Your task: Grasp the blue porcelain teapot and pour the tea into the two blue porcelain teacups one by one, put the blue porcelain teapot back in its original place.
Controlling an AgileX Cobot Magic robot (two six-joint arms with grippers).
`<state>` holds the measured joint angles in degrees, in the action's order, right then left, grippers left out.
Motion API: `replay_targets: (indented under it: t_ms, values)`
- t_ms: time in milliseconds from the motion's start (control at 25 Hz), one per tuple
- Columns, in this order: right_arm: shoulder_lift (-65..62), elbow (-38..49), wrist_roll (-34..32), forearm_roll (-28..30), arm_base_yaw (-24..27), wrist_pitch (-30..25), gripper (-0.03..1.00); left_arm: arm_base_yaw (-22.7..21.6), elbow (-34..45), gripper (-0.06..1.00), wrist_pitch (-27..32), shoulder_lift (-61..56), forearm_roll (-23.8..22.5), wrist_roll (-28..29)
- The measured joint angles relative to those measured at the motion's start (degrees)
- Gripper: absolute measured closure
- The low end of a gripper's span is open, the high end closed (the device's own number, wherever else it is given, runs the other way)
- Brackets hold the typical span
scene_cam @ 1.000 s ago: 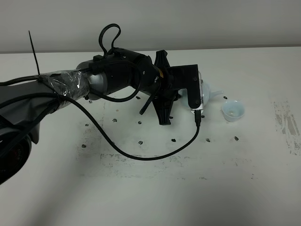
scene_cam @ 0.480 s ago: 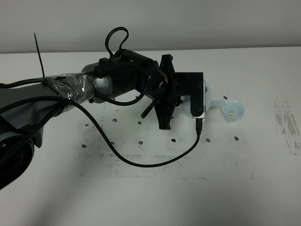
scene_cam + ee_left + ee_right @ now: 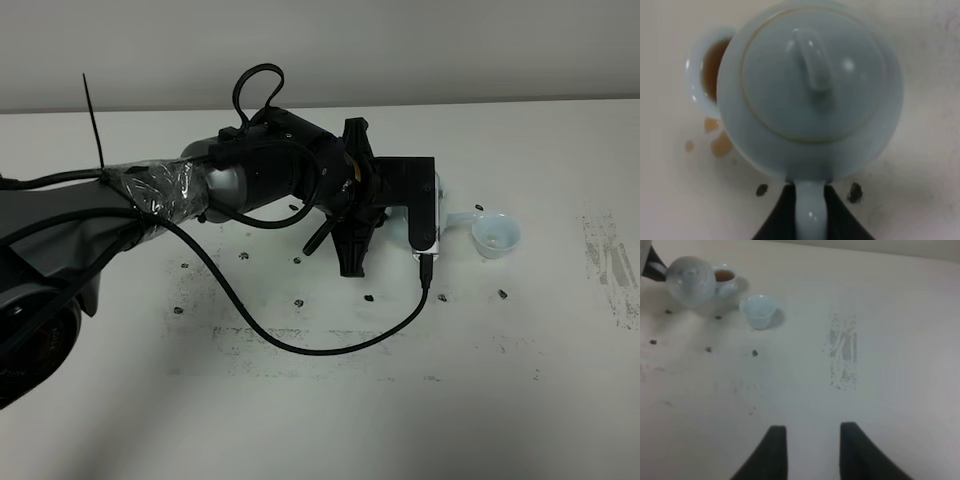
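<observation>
The blue porcelain teapot [image 3: 810, 90] fills the left wrist view, its loop handle clamped between the black fingers of my left gripper [image 3: 810, 192], which is shut on it. From above, the wrist camera hides most of the pot; only its spout [image 3: 458, 214] shows, reaching toward the rim of one blue porcelain teacup [image 3: 495, 236], which is pale inside. The other teacup [image 3: 707, 75] stands right beside the pot and holds dark brown tea. Orange-brown drops [image 3: 715, 142] lie by it. My right gripper [image 3: 812, 455] hovers far from the cups, its fingers apart and nothing between them.
Small dark marks [image 3: 300, 300] dot the white table. A grey scuffed patch [image 3: 842, 350] lies right of the cups. The left arm's black cable [image 3: 300, 345] loops over the table in front of the arm.
The left arm has shifted slightly right and turned, and the teapot's body has slipped behind the wrist camera. Its spout now sits lower and closer to the pale cup.
</observation>
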<state>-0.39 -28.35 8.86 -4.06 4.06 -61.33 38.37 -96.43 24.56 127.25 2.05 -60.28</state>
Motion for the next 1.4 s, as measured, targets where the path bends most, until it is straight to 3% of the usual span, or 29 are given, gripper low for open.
replay_targets:
  t_ms: [720,1160,1400]
  values:
    - [0.0,0.0,0.0,0.0,0.0,0.0,0.68,2.0,-0.1,0.91,-0.7,0.0,-4.0,7.5]
    - [0.0,0.0,0.0,0.0,0.0,0.0,0.68,2.0,-0.6,0.91,-0.9,0.1,-4.3,8.1]
    - [0.0,0.0,0.0,0.0,0.0,0.0,0.68,2.0,-4.6,0.91,1.3,2.0,-4.3,8.1]
